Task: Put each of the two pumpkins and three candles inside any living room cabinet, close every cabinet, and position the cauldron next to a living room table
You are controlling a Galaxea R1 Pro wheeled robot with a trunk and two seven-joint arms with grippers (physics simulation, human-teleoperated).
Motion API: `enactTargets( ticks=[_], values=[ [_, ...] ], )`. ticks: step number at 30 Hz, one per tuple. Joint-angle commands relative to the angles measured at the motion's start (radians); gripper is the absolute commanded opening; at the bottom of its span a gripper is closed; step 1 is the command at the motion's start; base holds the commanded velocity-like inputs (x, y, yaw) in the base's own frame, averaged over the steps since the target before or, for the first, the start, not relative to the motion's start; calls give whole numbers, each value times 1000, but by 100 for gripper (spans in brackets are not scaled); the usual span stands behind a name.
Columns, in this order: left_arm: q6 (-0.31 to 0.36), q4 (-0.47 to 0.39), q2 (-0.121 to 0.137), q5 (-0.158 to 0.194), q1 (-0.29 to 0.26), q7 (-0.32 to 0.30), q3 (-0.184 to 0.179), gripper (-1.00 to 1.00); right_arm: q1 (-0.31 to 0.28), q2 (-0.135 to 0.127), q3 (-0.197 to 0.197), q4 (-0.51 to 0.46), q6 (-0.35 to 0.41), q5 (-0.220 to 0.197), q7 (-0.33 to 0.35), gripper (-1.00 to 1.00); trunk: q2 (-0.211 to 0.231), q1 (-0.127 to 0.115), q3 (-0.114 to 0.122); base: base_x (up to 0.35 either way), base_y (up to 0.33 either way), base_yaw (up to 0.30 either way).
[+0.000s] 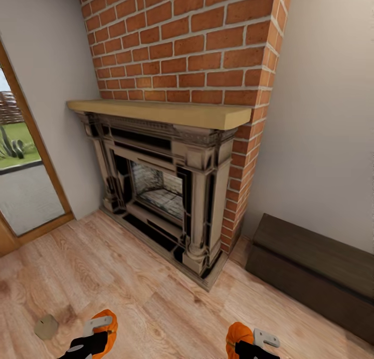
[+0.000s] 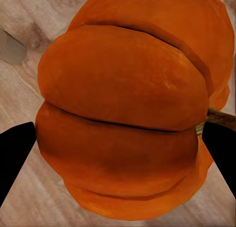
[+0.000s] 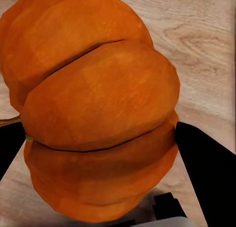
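Note:
Two bright-orange ribbed pumpkins are held above the wooden floor. My left gripper (image 1: 100, 334) is shut on one pumpkin (image 1: 108, 320), which shows large between the black fingers (image 2: 14, 153) in the left wrist view as the pumpkin (image 2: 123, 89). The other pumpkin (image 1: 238, 332) sits in my right gripper (image 1: 249, 344), which is shut on it; up close this pumpkin (image 3: 93, 99) is squeezed between dark fingers (image 3: 206, 168). A tan candle (image 1: 47, 326) lies on the floor just left of my left gripper, and the same candle (image 2: 10, 47) peeks past the pumpkin. The low dark-brown cabinet (image 1: 317, 270) stands at the right, its front shut.
A brick chimney with a fireplace (image 1: 161, 193) and a pale wooden mantel (image 1: 161, 112) rises straight ahead. A glass door (image 1: 21, 187) in a wooden frame is at the left. Wooden floor (image 1: 156, 307) lies open between me and the cabinet.

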Motion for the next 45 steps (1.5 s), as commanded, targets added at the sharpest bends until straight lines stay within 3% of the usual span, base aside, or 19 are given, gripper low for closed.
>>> enactTargets(
  ticks=[1,45],
  values=[
    [-1,-1,0,6,0,4,-8,-100,-1,0,8,-2,5,-4,-7,-100,-1,0,-3,0,0,-171],
    [-1,-1,-6,6,6,7,-8,-100,-1,-4,7,-3,0,-2,-4,-100,-1,0,-65,0,0,-172]
  ],
)
